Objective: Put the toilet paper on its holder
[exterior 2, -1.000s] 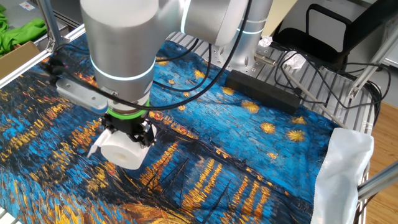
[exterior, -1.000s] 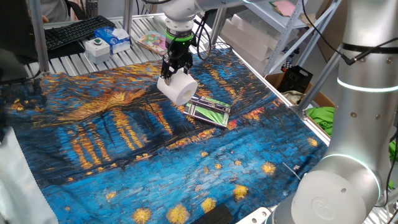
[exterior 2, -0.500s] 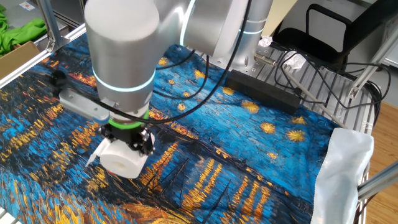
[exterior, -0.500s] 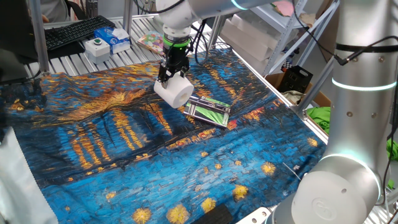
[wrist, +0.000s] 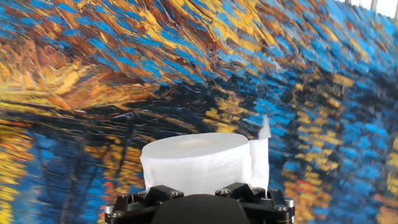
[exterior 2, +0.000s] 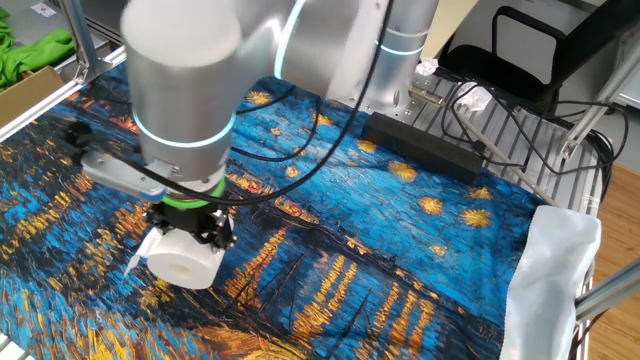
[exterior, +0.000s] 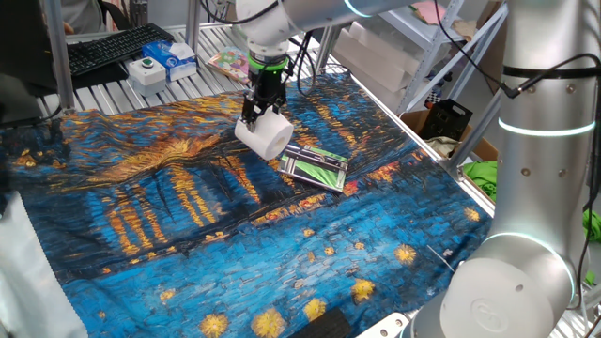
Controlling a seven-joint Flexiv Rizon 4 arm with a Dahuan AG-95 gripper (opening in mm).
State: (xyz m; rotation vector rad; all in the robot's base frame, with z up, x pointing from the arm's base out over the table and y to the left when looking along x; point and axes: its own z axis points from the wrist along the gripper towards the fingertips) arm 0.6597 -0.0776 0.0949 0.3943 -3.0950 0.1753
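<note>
A cloth printed with a painted night scene (exterior: 188, 197), all blue swirls with orange and yellow strokes, covers the table and lies slightly rumpled at its near edges. Beneath it, at the far side, bare slatted metal tabletop (exterior: 202, 42) shows. On that metal stand a black keyboard (exterior: 108, 47), a blue-and-white box (exterior: 176, 56) beside a small white unit with a green button (exterior: 146, 68), and a pink-and-yellow picture booklet (exterior: 230, 63). Metal shelving (exterior: 413, 47) rises to one side, with a cardboard box holding green cloth (exterior: 484, 174) on the floor near it. From the other fixed view a long black bar-shaped device (exterior 2: 425, 148) with cables lies along the cloth's edge, a black chair (exterior 2: 520, 50) stands behind it, and a sheet of white plastic (exterior 2: 550, 270) drapes over the table corner. No writing or label is sharp enough to read, though the blue-and-white box may carry print.

The silver arm's black two-finger gripper (exterior: 263, 113) points down with its jaws spread wide, clasping the plump white toilet paper roll (exterior: 266, 136) across its sides. The roll hangs just above the cloth, its flat end and small core turned away from the hand, and a loose tail of paper (wrist: 263, 132) hangs down at one side. The small flat green-striped holder with silver edges (exterior: 317, 167) lies on the cloth just beside the roll, apart from it.
</note>
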